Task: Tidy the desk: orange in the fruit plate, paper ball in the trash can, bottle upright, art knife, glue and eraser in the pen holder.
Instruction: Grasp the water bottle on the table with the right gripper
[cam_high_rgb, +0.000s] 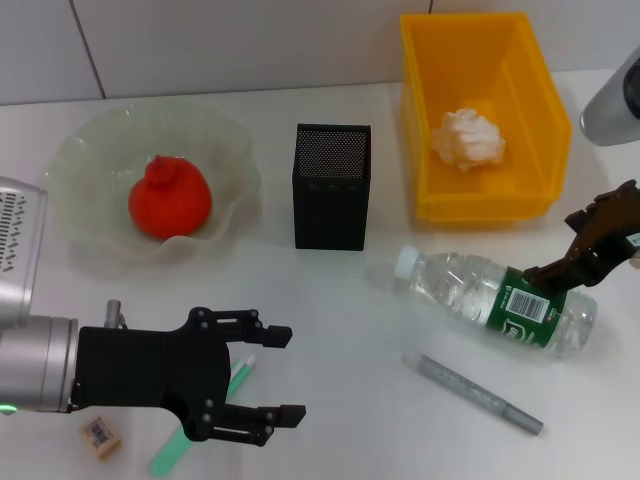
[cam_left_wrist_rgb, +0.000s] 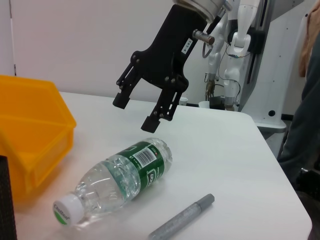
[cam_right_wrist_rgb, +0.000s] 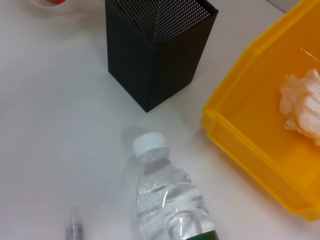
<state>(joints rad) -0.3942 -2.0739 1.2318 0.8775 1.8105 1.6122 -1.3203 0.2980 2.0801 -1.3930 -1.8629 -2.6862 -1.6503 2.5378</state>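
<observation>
Orange (cam_high_rgb: 169, 197) fruit sits in the green glass plate (cam_high_rgb: 95, 150) at the head view's far left, and the paper ball (cam_high_rgb: 468, 138) lies inside the yellow bin (cam_high_rgb: 530, 90) at the far right. Between them the black mesh holder (cam_high_rgb: 332, 186) stands upright. The bottle (cam_high_rgb: 495, 297) lies on its side in front of the bin, cap toward the holder. The right gripper (cam_high_rgb: 572, 250) hovers at its labelled end, fingers spread. A grey pen (cam_high_rgb: 477, 394) lies nearer the robot. The left gripper (cam_high_rgb: 285, 375) hangs low over the table, fingers apart, above a green stick (cam_high_rgb: 175, 450); the eraser (cam_high_rgb: 101, 436) lies just beside it.

From the left wrist, the right gripper (cam_left_wrist_rgb: 135, 111) hangs open just above the bottle (cam_left_wrist_rgb: 117, 182), not touching.

From the right wrist, the bottle's cap (cam_right_wrist_rgb: 149, 144) lies near the holder (cam_right_wrist_rgb: 155, 55) and bin (cam_right_wrist_rgb: 250, 145).
</observation>
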